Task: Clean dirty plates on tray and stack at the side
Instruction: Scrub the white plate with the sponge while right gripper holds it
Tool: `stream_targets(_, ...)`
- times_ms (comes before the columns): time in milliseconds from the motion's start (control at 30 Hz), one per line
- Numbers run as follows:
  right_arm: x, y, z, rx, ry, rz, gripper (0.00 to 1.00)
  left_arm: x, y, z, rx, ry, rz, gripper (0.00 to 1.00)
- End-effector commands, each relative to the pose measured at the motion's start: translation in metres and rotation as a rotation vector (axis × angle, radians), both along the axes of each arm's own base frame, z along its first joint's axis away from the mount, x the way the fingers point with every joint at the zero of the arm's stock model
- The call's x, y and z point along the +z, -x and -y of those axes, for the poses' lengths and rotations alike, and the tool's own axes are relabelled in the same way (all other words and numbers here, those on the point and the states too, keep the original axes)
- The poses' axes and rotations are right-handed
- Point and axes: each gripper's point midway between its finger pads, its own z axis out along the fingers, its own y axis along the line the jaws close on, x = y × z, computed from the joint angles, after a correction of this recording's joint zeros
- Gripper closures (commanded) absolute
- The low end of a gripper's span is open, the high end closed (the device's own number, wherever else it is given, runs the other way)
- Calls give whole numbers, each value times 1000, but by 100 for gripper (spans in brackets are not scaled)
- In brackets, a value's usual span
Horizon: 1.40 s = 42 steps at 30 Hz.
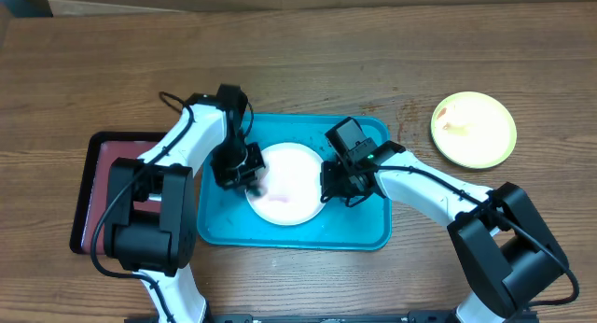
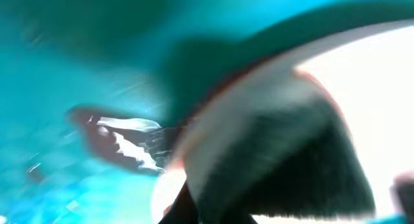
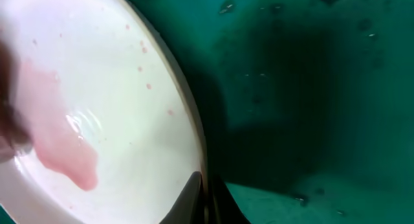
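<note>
White plate: fills about the left half of the right wrist view, lying inside the turquoise tray; a watery pink smear spreads over its face, so it is not yet clean
Right gripper: fingers pinched on the plate's near rim, seemingly to steady it
Left gripper: at the plate's opposite edge; its fingers are closed, perhaps on something thin
Lime green plate: alone on the wooden table, well apart from the tray on the robot's right, with a faint mark on it
Progress: judged roughly midway; one plate set aside, one being worked on, no stack begun, and no light blue plate in any view
Overhead view only: both arms, the plate set aside, and a dark red tray just beside the turquoise one
Right wrist view only: the smear's wet sheen and pink speckles
Left wrist view: heavily blurred, a white rim against turquoise and some dark shapes
</note>
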Motion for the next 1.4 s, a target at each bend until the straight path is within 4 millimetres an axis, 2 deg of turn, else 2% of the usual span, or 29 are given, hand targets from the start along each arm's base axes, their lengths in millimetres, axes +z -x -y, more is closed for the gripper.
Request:
stream_targets(0,0,-5,7,-11,28,20,96,18,-15,41,-99,231,72,96)
stream_targets(200,1,-8,6,-12,21,30,96,19,-14,88,-149,287,108,96)
stream_targets(267,1,-8,6,-12,21,30,96,16,-12,95,-159,249,117,96)
stream_targets(467,0,-6,7,-11,26,23,96,6,-10,97,-145,98,137,96)
stream_targets(700,0,-6,7,-11,26,22,96,2,-14,84,-103,60,134,96)
stream_targets(900,1,-7,6,-12,24,26,96,-6,-9,85,-72,53,119,96)
stream_targets(1167,0,-5,7,-11,28,19,96,-36,10,79,-33,35,94,96)
stream_targets(1267,0,-5,7,-11,28,19,96,-44,16,63,-24,-24,81,96)
stream_targets(1333,0,-5,8,-11,30,17,96,-47,18,43,-14,-109,75,96)
stream_targets(1367,0,-4,8,-11,32,14,96,-48,18,25,-3,-182,67,96)
